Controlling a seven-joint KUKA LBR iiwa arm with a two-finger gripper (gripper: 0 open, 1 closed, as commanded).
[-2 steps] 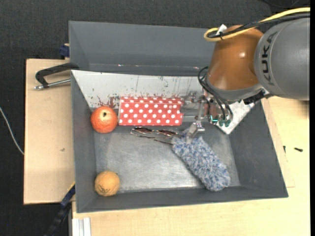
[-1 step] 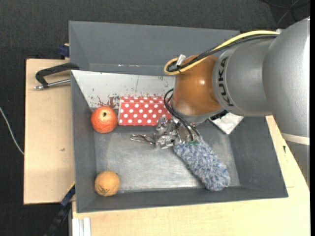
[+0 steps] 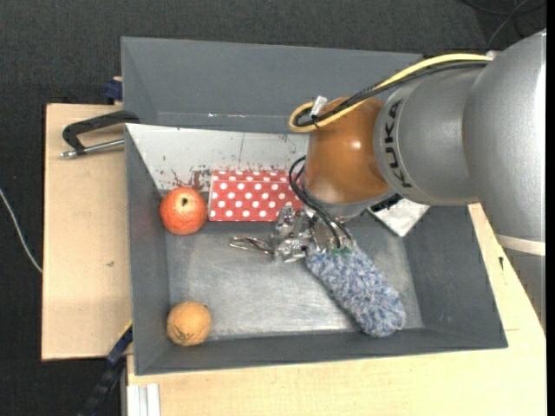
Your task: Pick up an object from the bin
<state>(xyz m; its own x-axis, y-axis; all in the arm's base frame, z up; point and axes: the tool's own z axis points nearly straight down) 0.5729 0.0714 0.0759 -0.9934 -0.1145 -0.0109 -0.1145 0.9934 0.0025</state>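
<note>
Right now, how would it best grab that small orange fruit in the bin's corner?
Probably from straight above, closing left to right across the round middle of the orange: it lies alone, but close by the bin's front wall, which leaves little room on that side.

One camera is looking down on the bin [image 3: 260,68] from above, leaning a little to one side, taking in all its walls; my arm [image 3: 460,128] is showing at the right

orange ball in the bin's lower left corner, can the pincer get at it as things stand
Probably yes. The orange ball lies alone on bare floor, with nothing between it and the pincer; the corner walls of the bin could cramp a grasp.
</note>
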